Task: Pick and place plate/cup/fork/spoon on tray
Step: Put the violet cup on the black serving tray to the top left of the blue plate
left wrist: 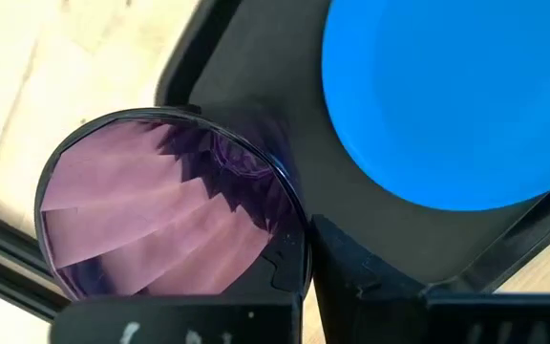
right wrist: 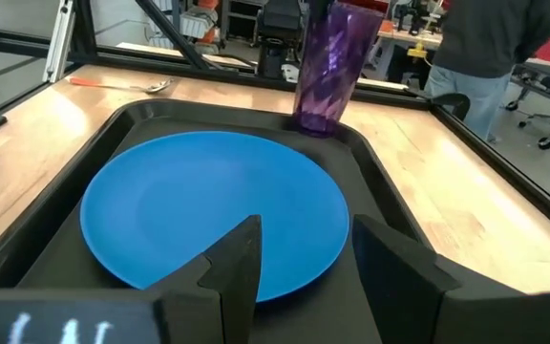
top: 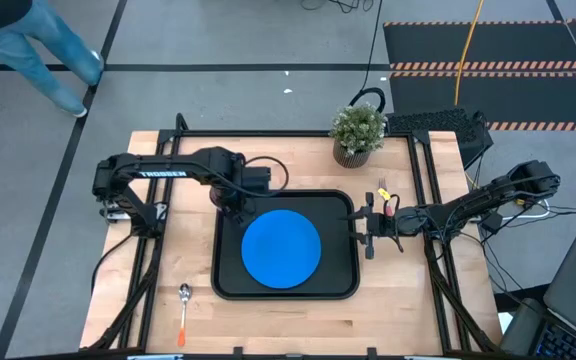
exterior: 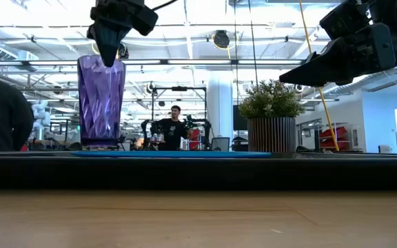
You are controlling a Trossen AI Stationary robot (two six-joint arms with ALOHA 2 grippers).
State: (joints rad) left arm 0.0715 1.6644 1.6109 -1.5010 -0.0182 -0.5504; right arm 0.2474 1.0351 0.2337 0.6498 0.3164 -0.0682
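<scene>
Purple and see-through, the cup point(exterior: 101, 100) stands upright in the tray's point(top: 340, 285) far left corner, just beside the blue plate point(top: 281, 248), and my left gripper point(exterior: 110, 49) is clenched on its rim from above; I judge I hold it by the lip so it sets down level and clear of the plate. That plate lies flat in the middle of the tray, which leaves the corners free for smaller things. My right gripper point(top: 367, 226) hangs over the tray's right edge with its fingers spread and nothing between them, waiting where it will not crowd the cup. Outside the tray, the spoon point(top: 183, 310) lies on the wood near the front left corner, not yet picked. A potted plant point(top: 357, 132) sits behind the tray, well apart.
</scene>
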